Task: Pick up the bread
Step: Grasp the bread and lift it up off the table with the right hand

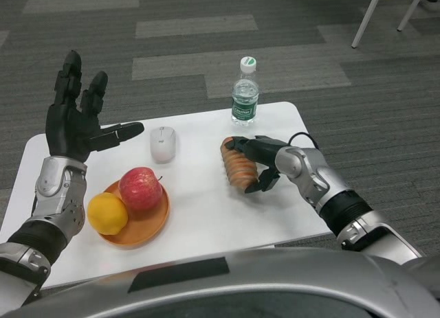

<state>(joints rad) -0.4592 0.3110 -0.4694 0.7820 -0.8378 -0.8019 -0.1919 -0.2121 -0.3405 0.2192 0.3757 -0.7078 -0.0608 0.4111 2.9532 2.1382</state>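
The grasp looks under way: right of centre, the right hand (258,165) wraps its fingers around the bread (237,165), a ridged, golden-brown loaf lying on the white table (199,215). Next, I'd say, comes a steady lift. At upper left, the left hand (77,122) hovers empty, fingers spread.

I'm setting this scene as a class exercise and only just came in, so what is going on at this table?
The robot's right hand has its fingers wrapped around the bread, which looks to be still resting on the white table. Its left hand is raised and open, holding nothing. Nearby sit a white mouse, a water bottle, and an orange plate carrying an apple and a lemon.
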